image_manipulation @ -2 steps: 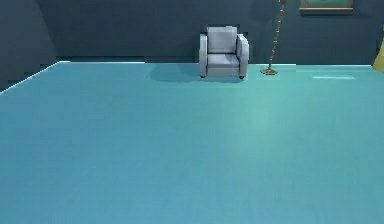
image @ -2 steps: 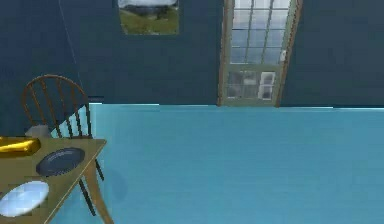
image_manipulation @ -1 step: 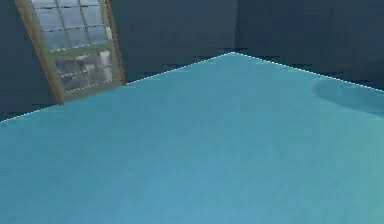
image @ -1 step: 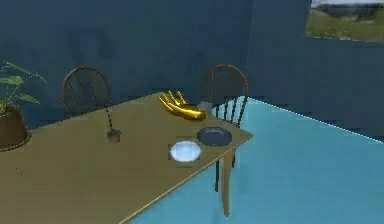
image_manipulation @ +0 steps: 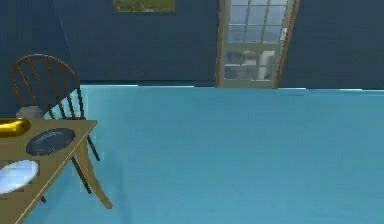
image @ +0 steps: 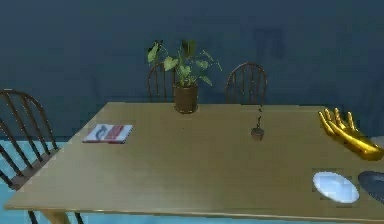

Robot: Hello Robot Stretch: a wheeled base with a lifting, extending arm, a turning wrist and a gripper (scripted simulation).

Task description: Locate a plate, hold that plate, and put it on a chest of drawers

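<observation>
A white plate (image: 335, 186) lies on the wooden table (image: 190, 160) near its front right corner in the forward view. A darker blue plate (image: 373, 183) lies just beyond it at the forward view's right edge. Both appear again at the arm side view's left: the white plate (image_manipulation: 14, 176) near the bottom edge and the blue plate (image_manipulation: 50, 141) above it, on the table's corner (image_manipulation: 82, 128).
On the table stand a potted plant (image: 185, 75), a small dark ornament (image: 258, 129), a golden hand sculpture (image: 348, 133) and a flat booklet (image: 108, 133). Dark wooden chairs (image: 22, 130) (image_manipulation: 45, 85) surround it. Open teal floor (image_manipulation: 240, 150) leads to a glazed door (image_manipulation: 253, 42).
</observation>
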